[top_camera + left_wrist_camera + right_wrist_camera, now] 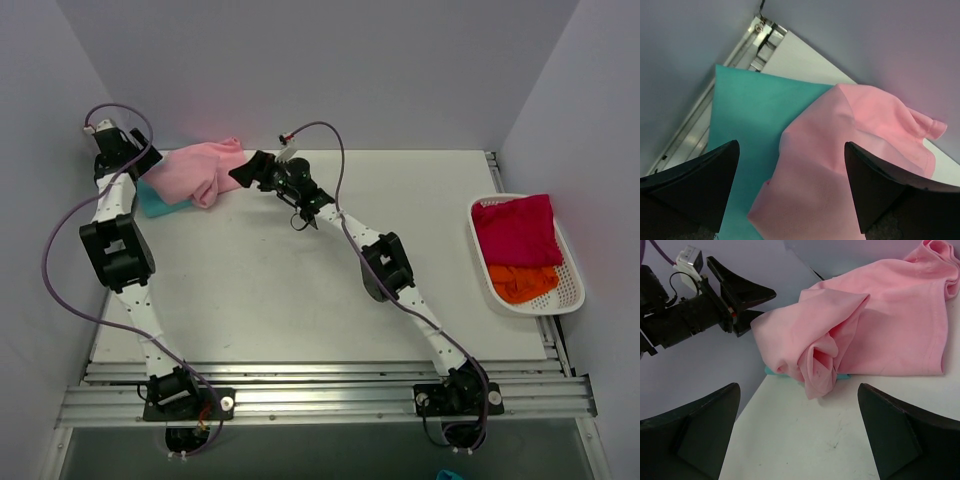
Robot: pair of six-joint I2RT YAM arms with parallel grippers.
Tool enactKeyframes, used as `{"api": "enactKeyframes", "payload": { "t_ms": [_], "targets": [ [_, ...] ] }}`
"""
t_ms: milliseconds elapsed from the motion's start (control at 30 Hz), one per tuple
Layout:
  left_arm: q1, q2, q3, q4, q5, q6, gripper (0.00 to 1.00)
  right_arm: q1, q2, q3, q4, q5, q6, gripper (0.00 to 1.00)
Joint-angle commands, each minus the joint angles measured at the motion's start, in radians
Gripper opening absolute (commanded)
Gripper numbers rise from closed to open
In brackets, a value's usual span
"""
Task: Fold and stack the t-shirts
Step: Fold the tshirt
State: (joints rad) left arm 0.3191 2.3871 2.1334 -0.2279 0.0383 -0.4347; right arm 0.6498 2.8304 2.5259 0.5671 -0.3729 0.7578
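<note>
A rumpled light pink t-shirt (203, 170) lies at the table's far left, partly on top of a flat teal t-shirt (155, 201). My left gripper (145, 160) hangs open just above both. In the left wrist view its fingers straddle the pink t-shirt (840, 150) beside the teal t-shirt (745, 115), with nothing held. My right gripper (243, 172) stands open at the pink t-shirt's right edge. In the right wrist view the pink t-shirt (880, 325) bunches ahead of the right gripper (799, 386), over bare table. A crimson t-shirt (515, 230) and an orange t-shirt (522, 282) lie in the basket.
A white mesh basket (480, 262) sits at the table's right edge. Grey walls close in behind and on both sides. The left gripper (740, 295) shows in the right wrist view, close to the pink cloth. Metal rails (320, 385) run along the near edge.
</note>
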Motion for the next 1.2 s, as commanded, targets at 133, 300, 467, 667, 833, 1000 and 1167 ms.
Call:
{"api": "enactKeyframes", "payload": {
  "t_ms": [133,300,467,667,833,1000,1167],
  "targets": [
    [-0.028,0.001,0.008,0.036,0.098,-0.055,0.88,0.004,0.007,-0.035,0.054,0.028,-0.017,1.0],
    [-0.044,-0.075,-0.09,0.076,0.104,-0.081,0.19,0.001,0.008,-0.075,0.068,0.035,-0.008,1.0],
    [-0.074,-0.137,-0.115,0.045,0.081,-0.078,0.02,0.008,0.009,-0.079,0.082,0.037,0.0,1.0],
    [-0.1,-0.25,-0.268,0.114,0.092,-0.095,0.02,0.024,0.017,-0.072,0.093,0.048,-0.002,1.0],
    [-0.124,-0.354,-0.383,0.15,0.063,-0.088,0.02,0.039,0.037,-0.067,0.14,0.045,0.014,1.0],
    [-0.138,-0.482,-0.513,0.174,0.071,-0.091,0.02,0.05,0.057,-0.062,0.16,0.031,0.044,1.0],
    [-0.173,-0.604,-0.615,0.148,0.04,-0.078,0.02,0.047,-0.064,-0.364,0.322,0.014,0.101,1.0]
  ]
}}
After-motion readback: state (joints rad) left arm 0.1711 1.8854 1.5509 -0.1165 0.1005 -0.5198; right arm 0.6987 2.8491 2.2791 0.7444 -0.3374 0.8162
